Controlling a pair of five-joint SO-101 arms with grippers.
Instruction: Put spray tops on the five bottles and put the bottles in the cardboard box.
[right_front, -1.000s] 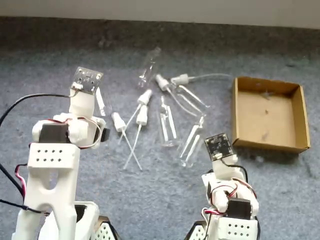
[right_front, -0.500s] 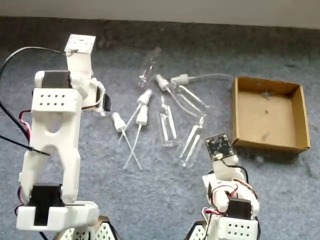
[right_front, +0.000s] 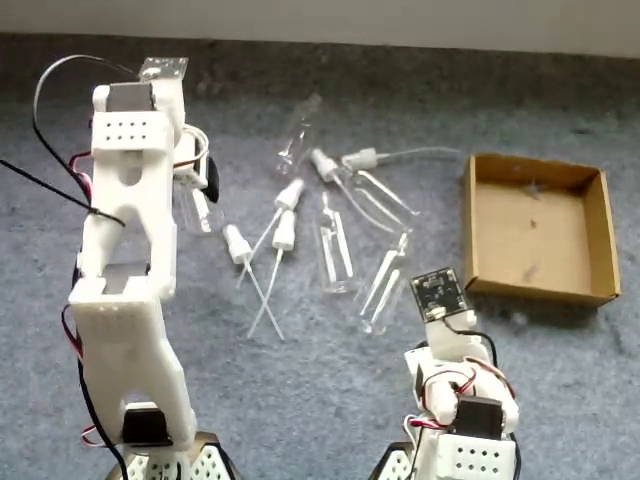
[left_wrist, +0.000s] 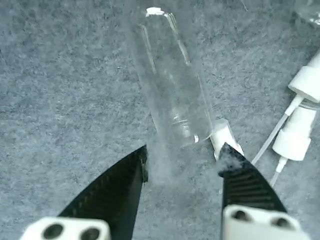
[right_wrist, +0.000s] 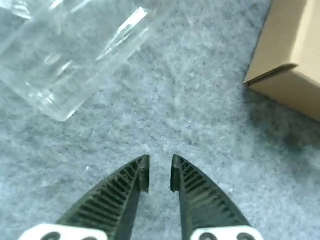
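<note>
The clear plastic tube-shaped bottle (left_wrist: 172, 80) I am after lies flat on the grey carpeted tabletop (left_wrist: 60, 100). It is the bottle farthest from the open brown cardboard box (right_front: 535, 235), and it is uncapped as far as I can tell. My left end effector (left_wrist: 184, 152) hangs just over the bottle's near end with its jaws spread wide, one on either side, touching nothing. I judge it is placed so that a drop and a squeeze will take the bottle across its width. The white spray tops with thin dip tubes (right_front: 284, 232) lie loose a little nearer the box. The other clear bottles (right_front: 335, 255) lie among them, all outside it. My right end effector (right_wrist: 159, 172) rests low beside the box's corner, its jaws almost pressed together on nothing. I judge it is parked there to stay out of the way.
</note>
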